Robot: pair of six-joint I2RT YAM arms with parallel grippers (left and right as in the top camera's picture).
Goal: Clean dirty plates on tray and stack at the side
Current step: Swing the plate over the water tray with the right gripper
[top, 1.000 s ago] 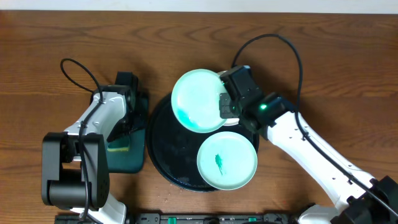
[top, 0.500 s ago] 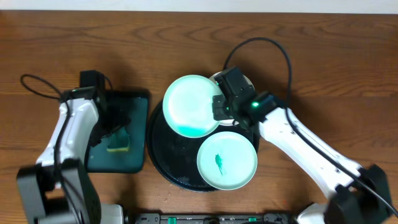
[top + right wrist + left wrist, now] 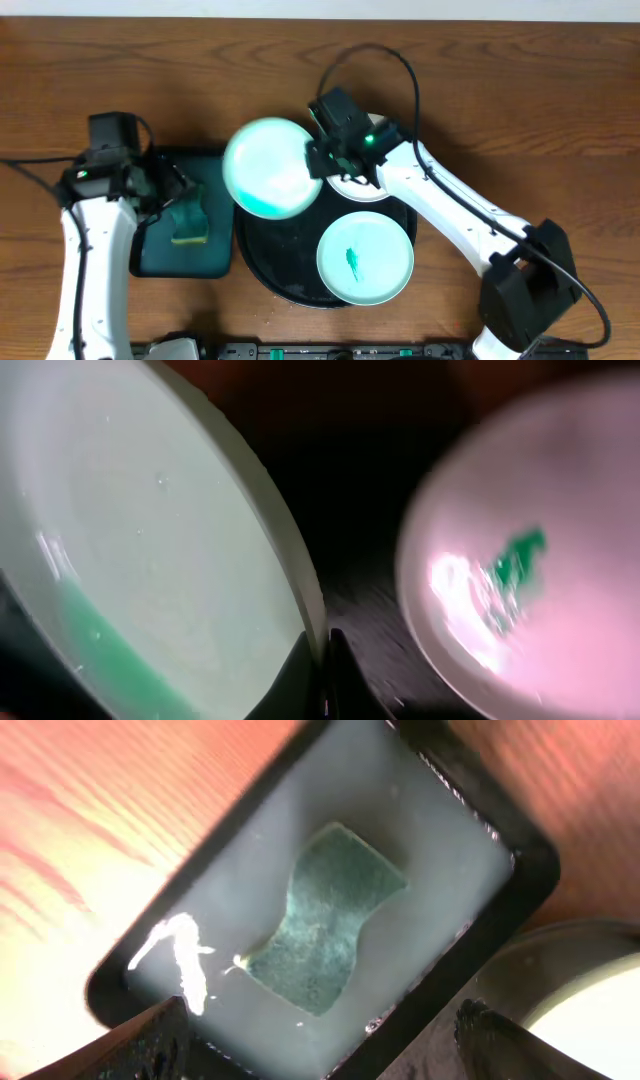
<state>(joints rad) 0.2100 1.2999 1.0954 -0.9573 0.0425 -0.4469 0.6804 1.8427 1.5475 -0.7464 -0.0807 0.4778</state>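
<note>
The right tool (image 3: 322,160) is pinching the right-hand rim of a mint plate (image 3: 270,168), with its fingers pressed together on the edge, as the right wrist view shows up close. The mint plate is held above the upper left rim of the black tray (image 3: 285,275), partly over the tray and partly over the gap towards the small tray (image 3: 200,260). A teal-green tint runs along its lower left edge. A second mint plate, the smeared plate (image 3: 365,258), lies flat in the lower right part of the black tray with a small teal mark at its centre. The white plate (image 3: 365,190) sits at the upper right of the black tray, mostly hidden under the right arm, so whether it is clean cannot be told. The black tray rests on the brown wood-grain surface (image 3: 560,120). To its left, just beside it, stands the small tray, dark teal and rectangular, with a green sponge (image 3: 325,920) lying in shallow water. The left tool (image 3: 322,1050) hangs above that sponge with its fingers spread wide and nothing between them.
</note>
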